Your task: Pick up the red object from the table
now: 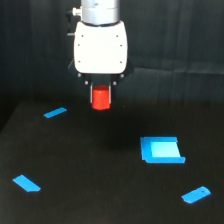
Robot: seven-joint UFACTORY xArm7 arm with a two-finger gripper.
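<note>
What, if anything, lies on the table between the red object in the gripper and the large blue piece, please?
Nothing: in the exterior view, only bare black table separates the red object, held in the gripper, from the large blue piece.

Counter (100,200) carries four flat pieces: a thin strip (55,113) at rear on the exterior view's left, a slab (26,183) at front on that side, a broad block (161,150) right of centre, and a small tab (196,194) in front of it (further right). The claw (101,97) hangs above the counter's rear, the object (101,98) between its fingers, right of the thin strip.
</note>
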